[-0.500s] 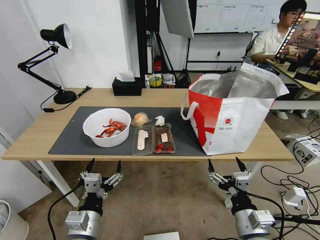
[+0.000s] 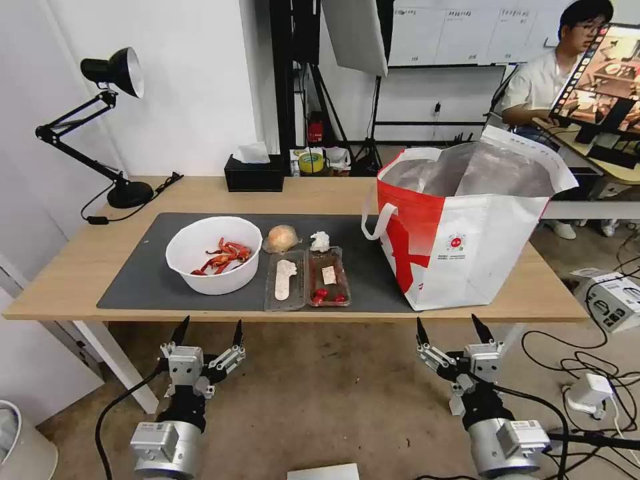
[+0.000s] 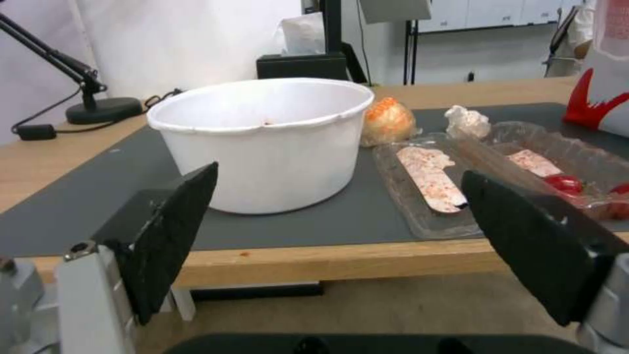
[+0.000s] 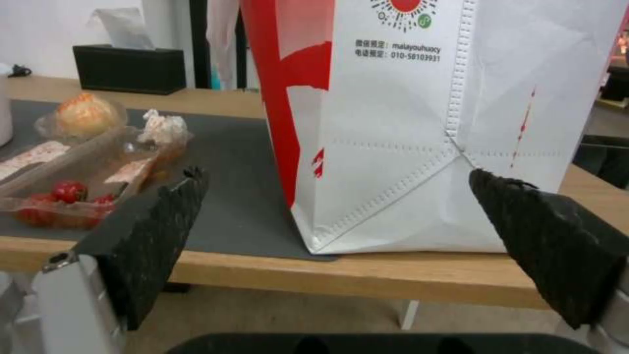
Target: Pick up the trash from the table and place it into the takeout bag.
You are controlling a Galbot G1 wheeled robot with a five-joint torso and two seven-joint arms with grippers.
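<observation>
both grippers [image 2: 208,331] [image 2: 450,327] hang spread-fingered before the table [image 2: 80,267]; right wrist view reads bag [image 4: 406,123] print.

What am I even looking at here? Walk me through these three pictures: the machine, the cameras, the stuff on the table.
It is a two-armed robot. The head view looks down at the table; the other two come from cameras on its wrists.

Below the table's front edge hang the left gripper and the right gripper, both open and empty.

On the dark mat lie a white bowl holding red shells, a clear plastic tray, a wrapped tan lump and a tissue ball. The takeout bag stands open to their right.

A black tissue box and a desk lamp stand behind.
</observation>
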